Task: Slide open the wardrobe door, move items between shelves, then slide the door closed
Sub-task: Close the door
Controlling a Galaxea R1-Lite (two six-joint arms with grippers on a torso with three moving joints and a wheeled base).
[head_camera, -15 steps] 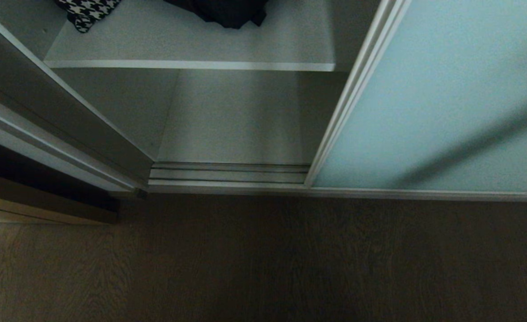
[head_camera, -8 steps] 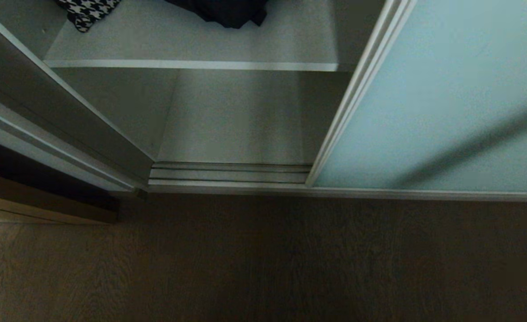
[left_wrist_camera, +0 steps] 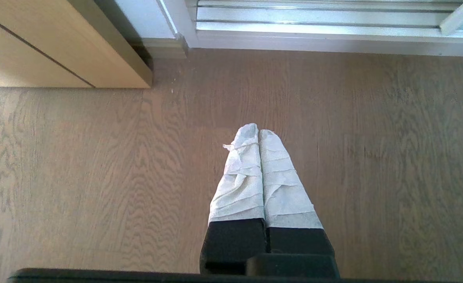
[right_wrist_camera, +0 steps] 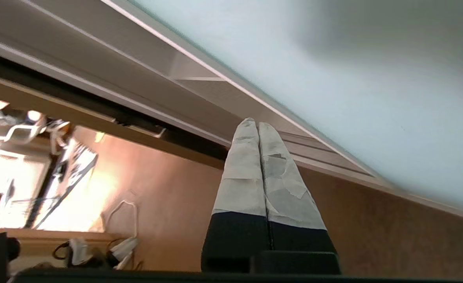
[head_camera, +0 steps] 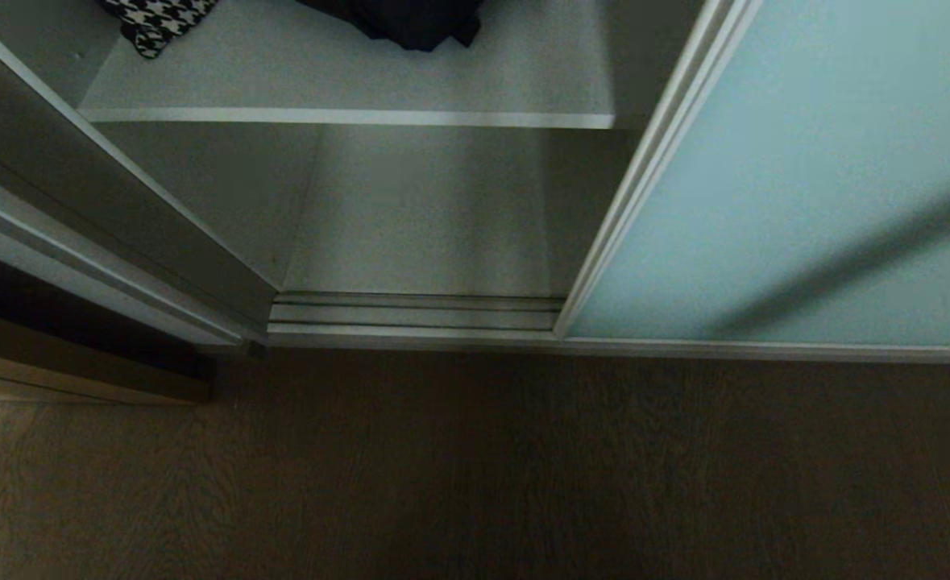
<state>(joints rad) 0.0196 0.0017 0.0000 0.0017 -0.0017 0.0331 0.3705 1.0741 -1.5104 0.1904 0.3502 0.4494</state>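
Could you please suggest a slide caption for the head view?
Frosted pale blue-green glass sliding door stands open beside pale grey shelves holding a black garment and houndstooth cloth.

At frame centre the wardrobe opening stood free; the frosted blue-green glass sliding door (head_camera: 805,185) blocked the right half.

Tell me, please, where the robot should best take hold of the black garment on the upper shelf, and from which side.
Probably at the small flap that hangs towards the shelf's front, on the black garment, coming straight in through the open side, left of the sliding door. Only its front part shows, lying flat on the shelf, and that flap is its nearest free fold.
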